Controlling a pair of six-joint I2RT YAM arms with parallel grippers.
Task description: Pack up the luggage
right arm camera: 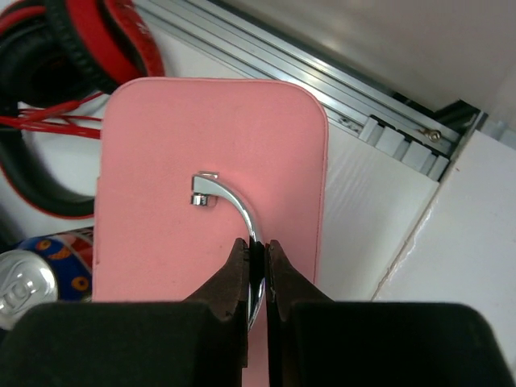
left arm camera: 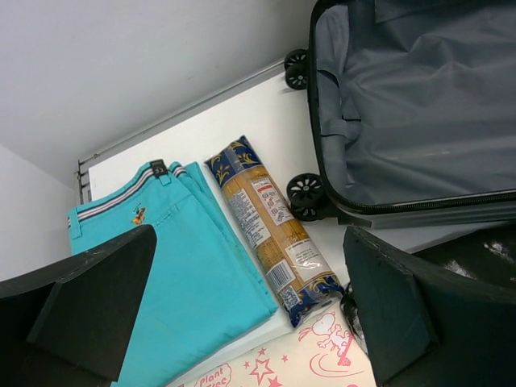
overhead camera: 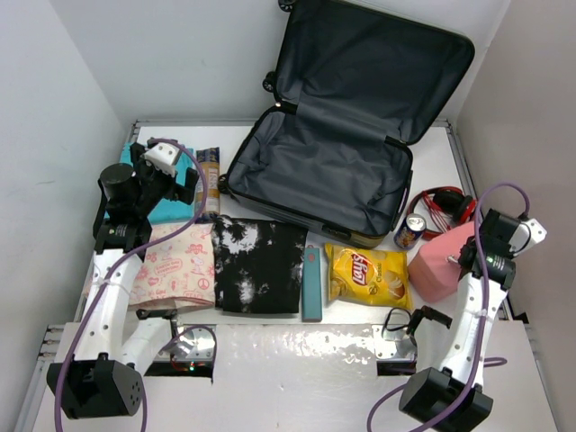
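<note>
The luggage (overhead camera: 328, 171) lies open at the back centre, its lid leaning on the wall and its dark grey lining bare; it also shows in the left wrist view (left arm camera: 419, 105). My left gripper (overhead camera: 175, 184) is open and empty (left arm camera: 250, 322), hovering over teal shorts (left arm camera: 185, 274) and a pasta packet (left arm camera: 270, 230). My right gripper (overhead camera: 468, 256) is shut (right arm camera: 256, 246) on the chrome handle (right arm camera: 230, 193) of a pink case (right arm camera: 161, 129) at the right of the table (overhead camera: 441, 261).
In front of the luggage lie a pink Snoopy cloth (overhead camera: 175, 270), a black-and-white shirt (overhead camera: 259, 264), a slim teal box (overhead camera: 311, 283) and a yellow chips bag (overhead camera: 367, 276). A soda can (overhead camera: 409, 231) and red headphones (overhead camera: 447, 207) sit beside the pink case. A metal rail (right arm camera: 322, 89) edges the table.
</note>
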